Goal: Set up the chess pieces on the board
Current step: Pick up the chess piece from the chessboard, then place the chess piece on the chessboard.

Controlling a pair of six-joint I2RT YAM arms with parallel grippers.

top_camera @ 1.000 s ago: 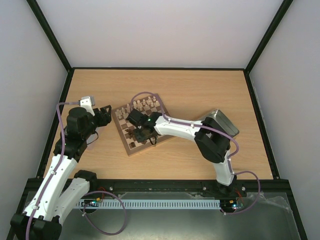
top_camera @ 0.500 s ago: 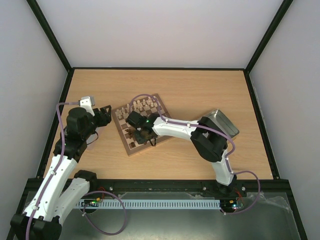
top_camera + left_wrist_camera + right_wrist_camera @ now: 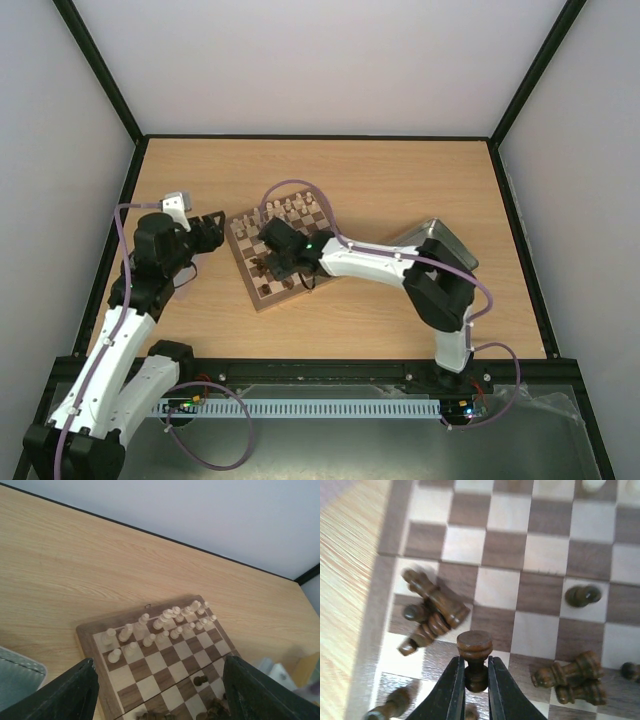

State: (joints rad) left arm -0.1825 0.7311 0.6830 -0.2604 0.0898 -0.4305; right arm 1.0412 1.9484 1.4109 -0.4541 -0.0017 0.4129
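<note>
Cream pieces stand in two rows at far edge of board; dark pieces mostly toppled, unplaced. Right hand pinches one dark piece; left hand wide, empty.

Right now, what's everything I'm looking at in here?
table: one, light wood, under everything.
board: one, tan and brown checks, mid-table.
cream pieces: two rows, cream, standing on the board's far side.
dark pieces: several, dark brown, mostly toppled on the board's near side.
metal tray: one, silver, right of the board.
left arm, right arm: two, white and black, near edge.
left end effector: one, black, open, beside the board's left edge.
right end effector: one, black, shut on one dark piece.
</note>
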